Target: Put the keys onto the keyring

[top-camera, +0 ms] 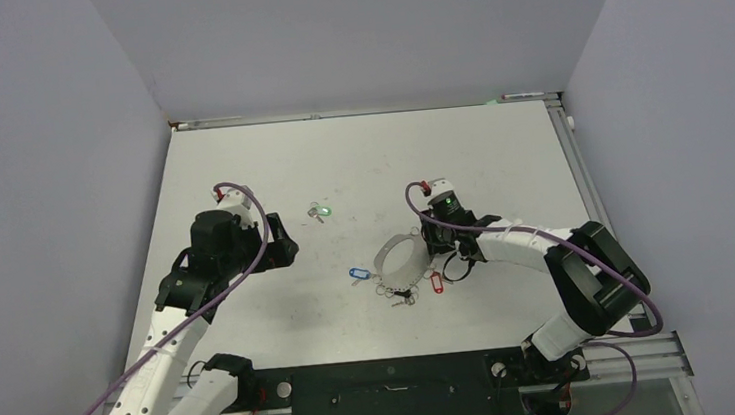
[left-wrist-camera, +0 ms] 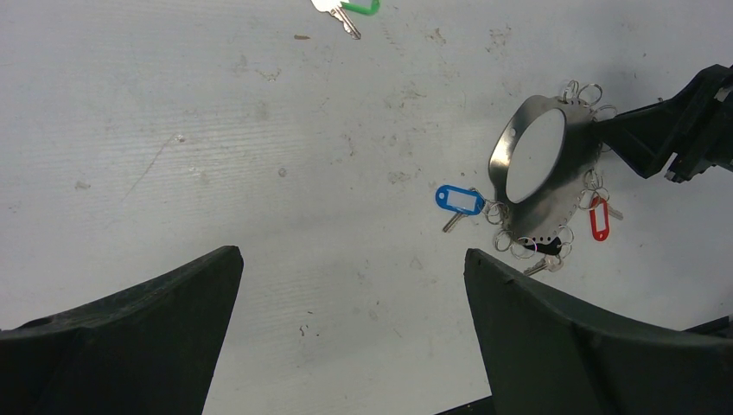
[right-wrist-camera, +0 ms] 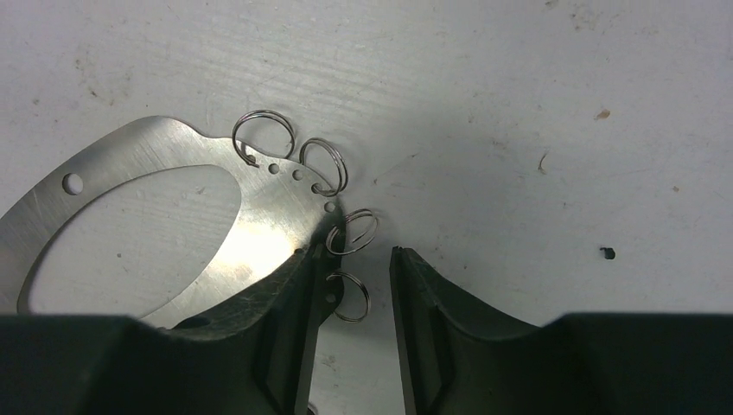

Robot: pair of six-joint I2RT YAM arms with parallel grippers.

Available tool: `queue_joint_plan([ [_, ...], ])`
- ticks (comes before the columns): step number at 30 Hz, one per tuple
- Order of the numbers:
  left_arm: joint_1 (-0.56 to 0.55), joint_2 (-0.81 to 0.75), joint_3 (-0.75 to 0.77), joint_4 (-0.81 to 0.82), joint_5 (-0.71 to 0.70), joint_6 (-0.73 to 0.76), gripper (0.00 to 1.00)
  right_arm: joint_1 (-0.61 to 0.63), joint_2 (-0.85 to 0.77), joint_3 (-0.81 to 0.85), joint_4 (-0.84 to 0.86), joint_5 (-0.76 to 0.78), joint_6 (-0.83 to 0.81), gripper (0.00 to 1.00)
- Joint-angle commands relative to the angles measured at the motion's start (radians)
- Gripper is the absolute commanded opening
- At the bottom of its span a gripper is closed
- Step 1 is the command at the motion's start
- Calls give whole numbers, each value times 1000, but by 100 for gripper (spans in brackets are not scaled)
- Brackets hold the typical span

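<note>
Left tool (top-camera: pixel 285 247) hovers over the desk (top-camera: pixel 239 158) in the top view, left of both the green-tagged key (top-camera: pixel 320 212), which lies alone farther back, and the keyring (top-camera: pixel 398 258) at mid-desk; the right tool (top-camera: pixel 436 252) sits at the keyring's right rim, with the blue-tagged key (top-camera: pixel 356 275) at its left side and the red-tagged key (top-camera: pixel 436 284) at its near right. From the left wrist, that tool's jaws stand wide with nothing between them, above bare desk; the keyring shows as a flat steel oval with a big opening, the blue, red and black tags seemingly hooked into the split rings (left-wrist-camera: pixel 584 90) along its rim, the green key well apart at the top edge. From the right wrist, the jaws are narrow, one finger (right-wrist-camera: pixel 277 320) overlapping the plate's rim and a split ring in the gap; whether they actually pinch the plate I cannot tell. By my reading three keys are on and the green one is not yet. Next calls for the left tool to reach back, pinch the green key by its tag, and thread it onto a free split ring while the right tool steadies the plate
</note>
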Motion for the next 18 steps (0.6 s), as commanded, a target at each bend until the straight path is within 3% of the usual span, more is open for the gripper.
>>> queue_joint_plan([
  [1, -4, 3, 38, 50, -2, 18, 100, 8, 1, 41, 36, -4, -24, 38],
  [4, -4, 5, 38, 49, -3, 18, 100, 8, -32, 57, 21, -30, -7, 43],
  [11, -3, 8, 40, 49, -6, 18, 100, 8, -87, 108, -4, -47, 143, 42],
  [18, -3, 3, 38, 49, -7, 18, 100, 8, -25, 127, -74, 67, 323, 37],
])
